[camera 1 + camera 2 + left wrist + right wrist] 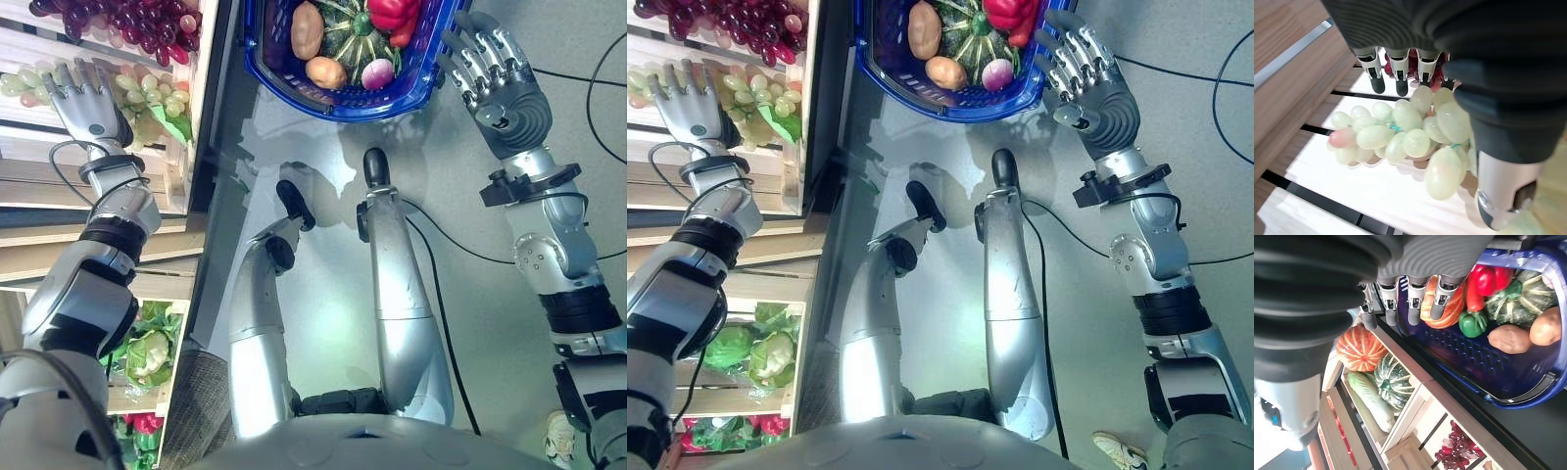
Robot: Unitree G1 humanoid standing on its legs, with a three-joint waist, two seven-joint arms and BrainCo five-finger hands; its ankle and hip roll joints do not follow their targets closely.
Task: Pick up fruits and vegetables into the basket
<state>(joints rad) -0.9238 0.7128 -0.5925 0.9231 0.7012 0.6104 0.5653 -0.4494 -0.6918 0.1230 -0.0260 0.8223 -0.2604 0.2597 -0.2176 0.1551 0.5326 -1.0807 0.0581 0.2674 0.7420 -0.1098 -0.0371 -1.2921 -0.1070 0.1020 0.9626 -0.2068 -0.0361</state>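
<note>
A bunch of green grapes (1405, 132) lies on a pale wooden shelf (29, 127) at the left. My left hand (88, 103) is spread over the bunch, open with straight fingers (1398, 73), and its thumb is close beside the grapes. A blue basket (338, 110) stands ahead, holding two potatoes (307, 29), a green squash (353, 34), a red pepper (392, 12) and a small pink turnip (377, 71). My right hand (495, 73) is open just beside the basket's right rim, holding nothing.
Purple grapes (147, 24) lie on the shelf beyond the green ones. Lower crates hold leafy cabbages (147, 352). The right wrist view shows a rack with a striped orange pumpkin (1358, 348), a dark green squash (1392, 382) and a long pale vegetable (1371, 401).
</note>
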